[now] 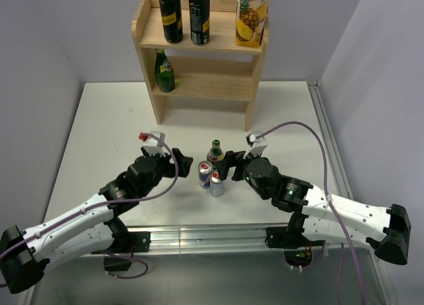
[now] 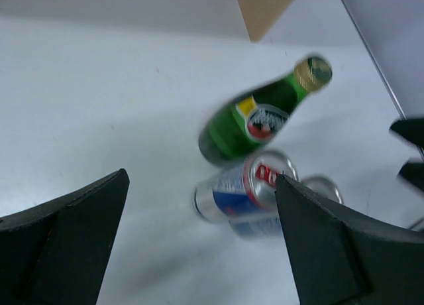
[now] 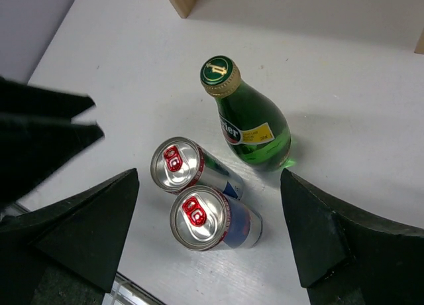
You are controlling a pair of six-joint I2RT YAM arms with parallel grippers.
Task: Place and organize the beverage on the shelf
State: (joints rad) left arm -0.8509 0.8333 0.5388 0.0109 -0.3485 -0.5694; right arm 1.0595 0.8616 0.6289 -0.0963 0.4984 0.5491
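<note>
Light wooden two-tier shelf (image 1: 212, 85) at the far end of the white tabletop (image 1: 106, 132). On its top tier there's a tall black can with yellow marks (image 1: 171, 16), a second black can (image 1: 199, 16) just beside it, and a yellow pineapple juice carton (image 1: 252, 20) at the right end (its top is cut off by the frame). The lower tier has one green glass bottle (image 1: 164, 71) tucked at the left end, partly in shadow.

Well in front of the shelf a second green bottle (image 1: 215, 151) stands upright. A slim blue-and-silver can (image 1: 205, 174) and another slim can (image 1: 217, 184) sit bunched together on its side away from the shelf.

The left gripper (image 1: 180, 164) hangs just left of that bunch and the right gripper (image 1: 230, 166) just right. Both have their fingers spread wide with nothing pinched.

The left wrist view is badly motion-blurred. The labels are unreadable there, and one can is mostly hidden behind a finger (image 2: 331, 252). The right wrist view is sharp, but it shows only corners of the shelf, and the left gripper is just a dark smear at its edge.
</note>
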